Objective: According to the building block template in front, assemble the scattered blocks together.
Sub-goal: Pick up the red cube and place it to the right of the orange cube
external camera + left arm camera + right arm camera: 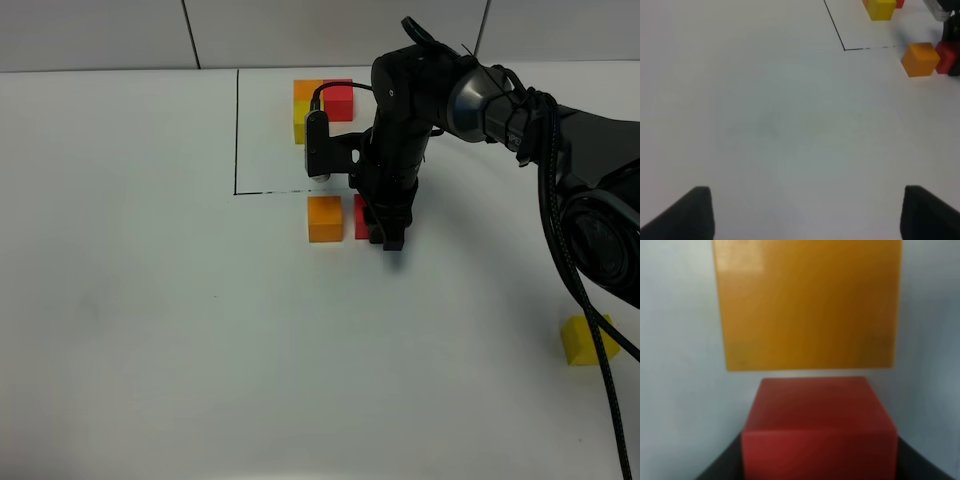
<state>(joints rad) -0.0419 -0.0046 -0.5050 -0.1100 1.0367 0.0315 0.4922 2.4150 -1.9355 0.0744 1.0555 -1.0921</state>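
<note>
The template [322, 104], an L of small orange, red and yellow cubes, sits at the back inside a thin black outline. The scattered orange block [325, 218] lies just in front of the outline. My right gripper [381, 228] is shut at table level next to the scattered red block [361, 217], which is right beside the orange block with a narrow gap. In the right wrist view the red block [817, 415] sits in front of the shut dark fingers, the orange block [807, 305] beyond it. The scattered yellow block [588, 340] lies far right. My left gripper [805, 215] is open and empty over bare table.
The black outline's corner [236, 192] lies left of the orange block. The right arm's cables [570, 260] hang over the table's right side, near the yellow block. The left wrist view shows the orange block [920, 59] and red block [946, 56] far off.
</note>
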